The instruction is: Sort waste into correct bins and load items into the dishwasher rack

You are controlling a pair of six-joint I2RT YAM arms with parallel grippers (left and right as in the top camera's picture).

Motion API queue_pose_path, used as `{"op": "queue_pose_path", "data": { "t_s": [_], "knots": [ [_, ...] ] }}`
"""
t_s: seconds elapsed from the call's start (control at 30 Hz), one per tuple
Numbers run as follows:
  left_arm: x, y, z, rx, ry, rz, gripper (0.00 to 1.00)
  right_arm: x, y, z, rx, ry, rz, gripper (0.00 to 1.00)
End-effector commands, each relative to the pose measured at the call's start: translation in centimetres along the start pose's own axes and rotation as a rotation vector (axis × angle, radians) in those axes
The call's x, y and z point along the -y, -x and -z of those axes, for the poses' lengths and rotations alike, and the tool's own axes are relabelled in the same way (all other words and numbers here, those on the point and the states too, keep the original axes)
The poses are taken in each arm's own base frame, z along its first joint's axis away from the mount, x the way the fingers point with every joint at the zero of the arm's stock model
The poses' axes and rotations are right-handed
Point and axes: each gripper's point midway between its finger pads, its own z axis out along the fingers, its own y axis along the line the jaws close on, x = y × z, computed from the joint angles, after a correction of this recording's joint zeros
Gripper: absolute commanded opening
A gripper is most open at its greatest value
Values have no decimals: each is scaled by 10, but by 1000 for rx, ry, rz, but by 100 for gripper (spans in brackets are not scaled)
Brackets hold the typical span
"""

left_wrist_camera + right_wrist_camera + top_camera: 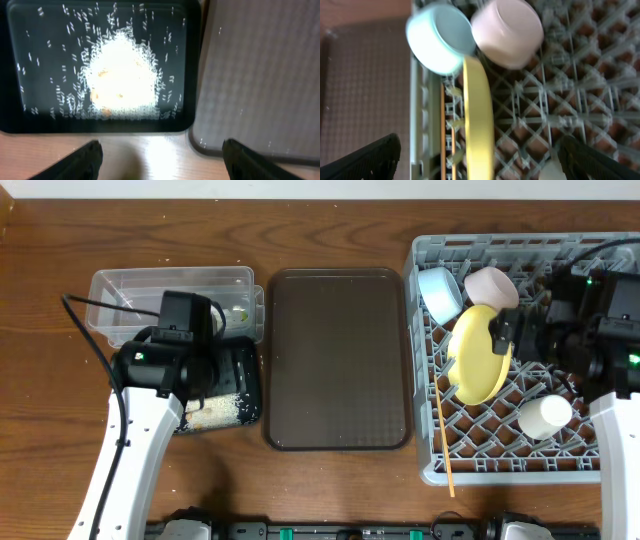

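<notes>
The grey rack (pixel 590 465) holds the yellow plate (pixel 478 358) on edge, the light blue bowl (pixel 439 292), the pink bowl (pixel 490 285), the small cup (pixel 545 415) and the chopsticks (pixel 443 435). My right gripper (pixel 480 150) is open, its fingers wide on either side of the plate's rim (pixel 479 110); it also shows overhead (pixel 510 335). My left gripper (pixel 160 150) is open and empty over the black tray (pixel 100 126), which holds rice (pixel 122 75). The clear tub (pixel 120 290) holds a green-yellow scrap (pixel 238 310). The tissue is partly visible.
The brown serving tray (pixel 337 360) lies between the black tray and the rack. My left arm (pixel 160 365) covers part of the tub and black tray overhead. The chopsticks' tip sticks out past the rack's front edge.
</notes>
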Motion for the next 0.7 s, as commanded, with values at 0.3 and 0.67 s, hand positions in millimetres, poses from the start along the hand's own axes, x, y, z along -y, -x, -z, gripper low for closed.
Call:
{"op": "queue_pose_path", "data": {
  "t_s": [0.3, 0.67],
  "knots": [
    [-3, -27, 22, 163, -75, -47, 80, 9, -28, 39, 73, -73, -4, 99],
    [-9, -47, 50, 537, -175, -43, 90, 5, -73, 48, 285, -49, 34, 99]
  ]
}}
